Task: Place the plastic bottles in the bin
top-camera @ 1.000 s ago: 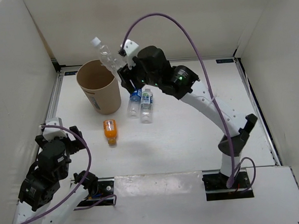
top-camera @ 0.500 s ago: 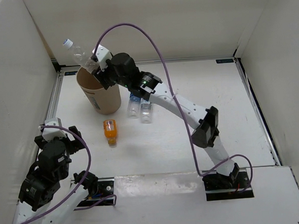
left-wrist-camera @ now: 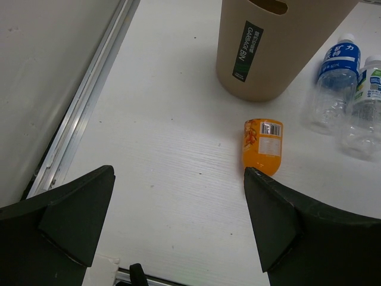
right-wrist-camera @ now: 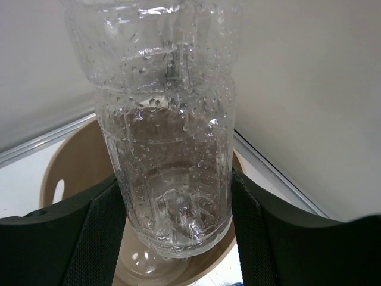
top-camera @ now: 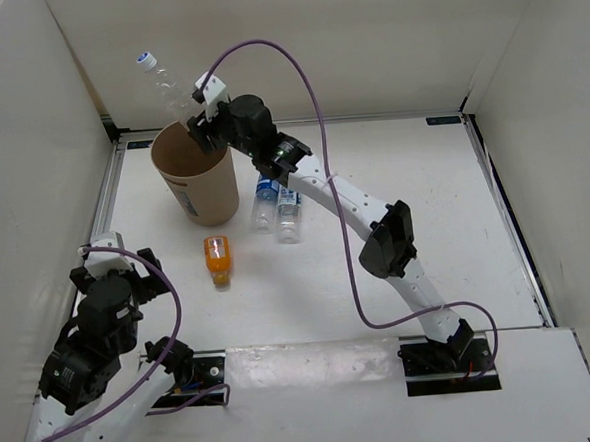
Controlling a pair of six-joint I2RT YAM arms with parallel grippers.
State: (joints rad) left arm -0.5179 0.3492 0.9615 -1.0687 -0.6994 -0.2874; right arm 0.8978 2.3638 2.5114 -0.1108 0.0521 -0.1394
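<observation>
"Hovering just above the bin (top-camera: 194,177), the right pincer (top-camera: 197,122) pinches the plain clear bottle (top-camera: 170,86) low on its body, cap tilted up and away. Base points down at the opening, so it's lined up for a drop, I reckon."

"Agreed! It's unlabelled, beaded with droplets inside. Below the pincer, beside the bin, lie the blue-label bottle (top-camera: 265,203) and white-green bottle (top-camera: 289,209), then the short orange bottle (top-camera: 217,259). Left pincer (left-wrist-camera: 178,199) sits spread, holding nothing."
</observation>
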